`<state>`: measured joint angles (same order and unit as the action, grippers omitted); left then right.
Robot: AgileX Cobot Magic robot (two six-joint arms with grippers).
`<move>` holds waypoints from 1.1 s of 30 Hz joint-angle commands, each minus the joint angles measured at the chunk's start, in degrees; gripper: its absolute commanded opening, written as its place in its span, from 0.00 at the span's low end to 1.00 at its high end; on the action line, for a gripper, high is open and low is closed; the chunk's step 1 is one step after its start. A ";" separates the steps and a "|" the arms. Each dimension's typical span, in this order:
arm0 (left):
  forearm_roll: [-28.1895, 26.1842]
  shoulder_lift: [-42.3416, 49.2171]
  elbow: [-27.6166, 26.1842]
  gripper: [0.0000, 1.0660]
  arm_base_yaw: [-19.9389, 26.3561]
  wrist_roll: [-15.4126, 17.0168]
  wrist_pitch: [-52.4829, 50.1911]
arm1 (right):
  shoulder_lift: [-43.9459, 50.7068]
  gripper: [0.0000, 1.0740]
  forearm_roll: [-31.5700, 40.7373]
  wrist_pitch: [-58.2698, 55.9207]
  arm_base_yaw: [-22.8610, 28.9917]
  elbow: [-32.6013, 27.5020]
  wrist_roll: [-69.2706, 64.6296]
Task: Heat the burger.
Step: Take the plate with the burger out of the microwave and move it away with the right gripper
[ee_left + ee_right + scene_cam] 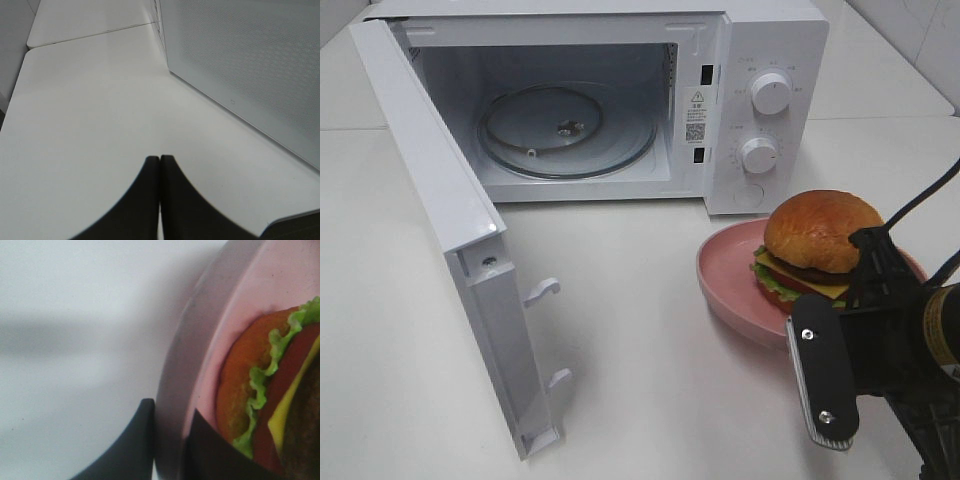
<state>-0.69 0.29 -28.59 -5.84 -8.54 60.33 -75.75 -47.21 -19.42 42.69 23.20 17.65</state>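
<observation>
The burger (823, 243) sits on pink plate (725, 285), right tool (167, 440) pinching its rim.

A white microwave (620, 90) with a smooth, slightly glossy plastic-looking shell stands on a smooth matt white table (650, 350). Inside it lies a clear glass turntable (565, 128) that catches the light. Its open door (250, 65) has a finely perforated mesh panel. The burger (820, 245) has a shiny golden-brown bun, ruffled lettuce, smooth cheese and a rough dark patty. It sits on a smooth pink plate (725, 285) with a soft sheen. The right gripper (167, 445) fingers look matt black.
</observation>
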 commanded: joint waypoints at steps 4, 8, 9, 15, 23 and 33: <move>-0.11 1.15 0.06 0.00 0.17 0.52 -0.80 | 0.92 0.00 -5.90 1.83 -6.88 -1.20 -9.00; -0.11 1.15 0.06 0.00 0.17 0.52 -0.80 | 0.92 0.00 -6.65 2.52 -12.26 -1.32 -9.45; -0.11 1.15 0.06 0.00 0.17 0.52 -0.80 | 0.92 0.00 -6.65 2.52 -12.26 -1.32 -9.45; -0.11 1.15 0.06 0.00 0.17 0.52 -0.80 | -3.38 0.00 -6.99 6.02 -20.00 -0.86 -9.45; -0.11 1.15 0.06 0.00 0.17 0.52 -0.80 | -11.86 0.00 -8.14 6.30 -24.35 3.90 -9.80; -0.11 1.15 0.06 0.00 0.17 0.52 -0.80 | -23.61 0.00 -8.14 5.44 -29.45 10.08 -15.76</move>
<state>-0.69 0.29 -28.59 -5.84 -8.54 60.33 -98.32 -56.32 -13.01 13.64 33.40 3.38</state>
